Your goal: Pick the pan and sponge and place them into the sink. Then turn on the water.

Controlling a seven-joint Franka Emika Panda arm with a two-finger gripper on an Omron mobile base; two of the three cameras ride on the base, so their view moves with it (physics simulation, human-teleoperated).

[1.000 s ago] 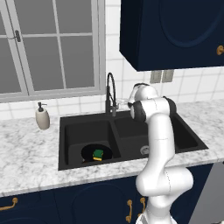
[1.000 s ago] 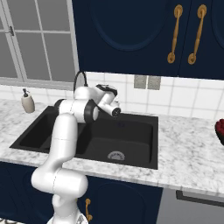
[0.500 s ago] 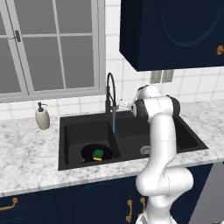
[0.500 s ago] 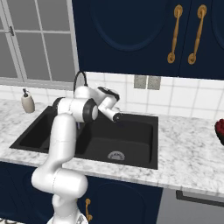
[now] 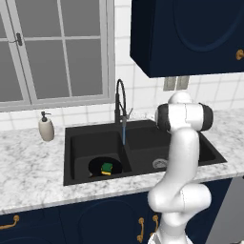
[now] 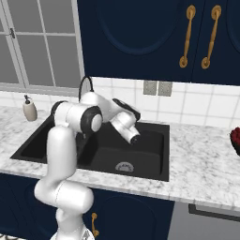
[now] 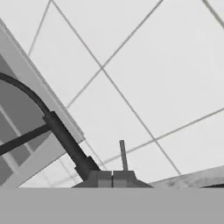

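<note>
The black pan (image 5: 97,164) lies in the left basin of the black sink (image 5: 71,155), and the yellow-green sponge (image 5: 106,168) rests on it. A thin blue stream of water (image 5: 124,135) falls from the gooseneck faucet (image 5: 118,101) near the divider between the basins. My gripper (image 6: 135,139) hangs over the right basin (image 6: 152,152), clear of the faucet. In the hand view its fingertips (image 7: 113,178) stand together, shut on nothing, facing the faucet's neck (image 7: 65,139), its thin lever (image 7: 123,155) and the tiled wall.
A white soap dispenser (image 5: 46,127) stands on the marble counter left of the sink, below the window. Dark blue wall cabinets (image 6: 154,37) hang overhead. A dark red object (image 6: 235,140) sits at the counter's far right edge. A steel drain (image 6: 124,166) shows in the right basin.
The blue stream was absent at first, then appeared, and still runs from the faucet. My hand has drawn back from the faucet toward the right, over the right basin.
</note>
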